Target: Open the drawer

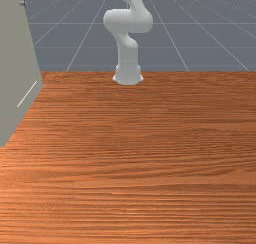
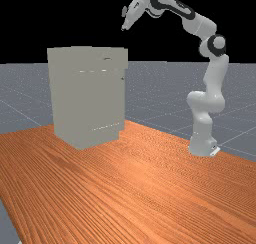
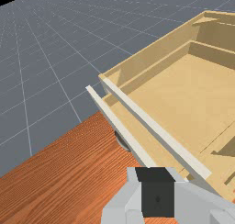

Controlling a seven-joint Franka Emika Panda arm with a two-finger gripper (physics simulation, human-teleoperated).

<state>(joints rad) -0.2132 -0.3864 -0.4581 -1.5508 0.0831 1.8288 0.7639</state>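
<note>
Front view: cabinet (image 1: 17, 63) at the front view's left edge, with a small knob (image 1: 22, 3) high on its far side. Arm base (image 1: 128, 75) stands at the far edge of the table (image 1: 140, 153).

Far view: my gripper (image 2: 124, 28) hangs above the cabinet's right edge, apart from it. The top section juts slightly right of the body below; I read this as the drawer, a little open.

Wrist view: drawer front (image 3: 117, 124) stands just off the cabinet's front rail (image 3: 156, 129), pale wood between them. A rounded handle (image 3: 123, 140) sits on the outer face, apart from my gripper. Inside the cabinet, the visible drawer floor (image 3: 183, 85) bears no loose items. Whether my fingers are wide or narrow I cannot tell.

Step, judged: opening begun, unfinished. Next: lower to handle or front's inner edge, then draw outward, toward the arm base. Risk: slipping off the thin lip.
</note>
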